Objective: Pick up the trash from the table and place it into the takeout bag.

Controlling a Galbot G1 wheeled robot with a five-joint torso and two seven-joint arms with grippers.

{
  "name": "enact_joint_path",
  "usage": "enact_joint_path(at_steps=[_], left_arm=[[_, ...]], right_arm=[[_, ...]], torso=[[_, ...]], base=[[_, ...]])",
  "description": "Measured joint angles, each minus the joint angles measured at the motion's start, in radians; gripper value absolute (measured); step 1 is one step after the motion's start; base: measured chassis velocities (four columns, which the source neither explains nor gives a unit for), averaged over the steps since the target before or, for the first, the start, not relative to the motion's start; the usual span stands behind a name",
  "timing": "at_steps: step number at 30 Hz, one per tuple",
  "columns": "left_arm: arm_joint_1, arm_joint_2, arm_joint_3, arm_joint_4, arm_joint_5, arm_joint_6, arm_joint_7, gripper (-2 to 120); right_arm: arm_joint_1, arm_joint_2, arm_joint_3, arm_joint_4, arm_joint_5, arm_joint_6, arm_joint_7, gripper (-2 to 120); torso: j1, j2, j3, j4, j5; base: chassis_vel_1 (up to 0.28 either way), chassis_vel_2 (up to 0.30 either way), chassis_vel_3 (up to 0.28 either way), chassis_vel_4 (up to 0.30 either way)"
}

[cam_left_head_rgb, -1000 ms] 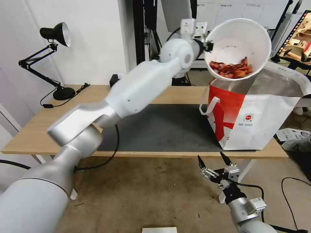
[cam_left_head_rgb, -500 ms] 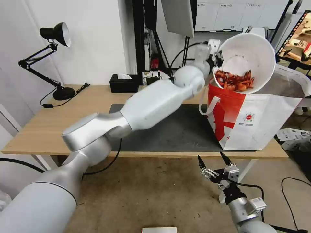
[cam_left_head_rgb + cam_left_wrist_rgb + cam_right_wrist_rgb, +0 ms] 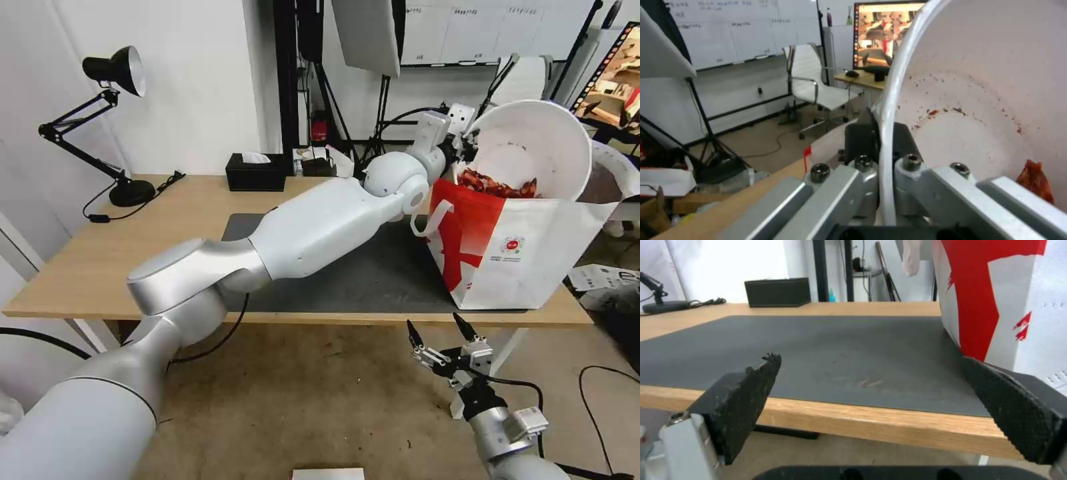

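The trash in hand is a white bowl [image 3: 540, 143] of red shells [image 3: 497, 185], tipped on its side and partly sunk into the mouth of the takeout bag [image 3: 513, 250], a white and red tote at the right end of the table [image 3: 120, 247]. My left gripper [image 3: 467, 143] is shut on the bowl's rim; the left wrist view shows that rim [image 3: 889, 133] pinched between the jaws, with a red scrap [image 3: 1036, 181] inside. My right gripper [image 3: 437, 333] is held open in front of the table's front edge, its fingers [image 3: 742, 400] wide apart and holding nothing.
A black desk lamp [image 3: 110, 120] stands at the table's far left and a black tissue box [image 3: 255, 172] at the back. A dark grey mat [image 3: 353, 267] covers the middle. Stands, cables and a chair [image 3: 818, 86] crowd the room behind the bag.
My left arm has stretched forward and down to the right, carrying the tilted bowl from above the bag into its opening. The right arm has stayed still.
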Motion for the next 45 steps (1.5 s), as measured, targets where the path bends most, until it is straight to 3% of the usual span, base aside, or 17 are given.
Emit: enact_joint_path(at_steps=[9, 15, 19, 21, 25, 27, 30, 31, 33, 35, 40, 43, 44, 45], left_arm=[[0.027, 0.020, 0.031, -0.023, -0.003, 0.007, 0.004, 1], [0.030, 0.040, 0.030, -0.056, -0.038, 0.038, -0.006, 27], [0.031, 0.046, 0.024, -0.072, -0.059, 0.047, -0.016, 36], [0.037, 0.059, 0.016, -0.091, -0.069, 0.049, -0.026, 49], [0.048, 0.085, 0.001, -0.128, -0.070, 0.049, -0.038, 58], [0.068, 0.144, -0.012, -0.196, -0.067, 0.044, -0.057, 70], [0.088, 0.194, -0.025, -0.256, -0.062, 0.038, -0.067, 76], [0.118, 0.253, -0.044, -0.328, -0.044, 0.023, -0.079, 85], [0.137, 0.285, -0.056, -0.366, -0.029, 0.012, -0.082, 89], [0.204, 0.376, -0.104, -0.470, 0.013, -0.007, -0.088, 98], [0.294, 0.459, -0.168, -0.569, 0.052, -0.014, -0.091, 99], [0.449, 0.598, -0.293, -0.708, 0.120, -0.019, -0.085, 100], [0.449, 0.598, -0.293, -0.708, 0.120, -0.019, -0.085, 100], [0.512, 0.635, -0.344, -0.749, 0.146, -0.022, -0.076, 100]], right_arm=[[0.000, 0.000, 0.000, 0.000, 0.000, 0.000, 0.000, 100], [0.000, 0.000, 0.000, 0.000, 0.000, 0.000, 0.000, 100], [0.000, 0.000, 0.000, 0.000, 0.000, 0.000, 0.000, 100], [0.000, 0.000, 0.000, 0.000, 0.000, 0.000, 0.000, 100], [0.000, 0.000, 0.000, 0.000, 0.000, 0.000, 0.000, 100], [0.000, 0.000, 0.000, 0.000, 0.000, 0.000, 0.000, 100], [0.000, 0.000, 0.000, 0.000, 0.000, 0.000, 0.000, 100], [0.000, 0.000, 0.000, 0.000, 0.000, 0.000, 0.000, 100], [0.000, 0.000, 0.000, 0.000, 0.000, 0.000, 0.000, 100], [0.000, 0.000, 0.000, 0.000, 0.000, 0.000, 0.000, 100], [0.000, 0.000, 0.000, 0.000, 0.000, 0.000, 0.000, 100], [0.000, 0.000, 0.000, 0.000, 0.000, 0.000, 0.000, 100], [0.000, 0.000, 0.000, 0.000, 0.000, 0.000, 0.000, 100], [0.000, 0.000, 0.000, 0.000, 0.000, 0.000, 0.000, 100]], torso=[[0.000, 0.000, 0.000, 0.0000, 0.0000], [0.000, 0.000, 0.000, 0.0001, -0.0002], [0.000, 0.000, 0.000, 0.0000, -0.0002], [0.000, 0.000, 0.000, -0.0001, -0.0001], [0.000, 0.000, 0.000, -0.0001, -0.0002], [0.000, 0.000, 0.000, -0.0004, -0.0002], [0.000, 0.000, 0.000, 0.0000, -0.0003], [0.000, 0.000, 0.000, 0.0002, -0.0004], [0.000, 0.000, 0.000, 0.0002, -0.0004], [0.000, 0.000, 0.000, 0.0000, -0.0004], [0.000, 0.000, 0.000, 0.0000, -0.0006], [0.000, 0.000, 0.000, 0.0001, -0.0004], [0.000, 0.000, 0.000, 0.0001, -0.0004], [0.000, 0.000, 0.000, 0.0006, -0.0005]], base=[[0.000, 0.000, 0.000, 0.000], [0.000, 0.000, 0.000, 0.000], [0.000, 0.000, 0.000, 0.000], [0.000, 0.000, 0.000, 0.000], [0.000, 0.000, 0.000, 0.000], [0.000, 0.000, 0.000, 0.000], [0.000, 0.000, 0.000, 0.000], [0.000, 0.000, 0.000, 0.000], [0.000, 0.000, 0.000, 0.000], [0.000, 0.000, 0.000, 0.000], [0.000, 0.000, 0.000, 0.000], [0.000, 0.000, 0.000, 0.000], [0.000, 0.000, 0.000, 0.000], [0.000, 0.000, 0.000, 0.000]])
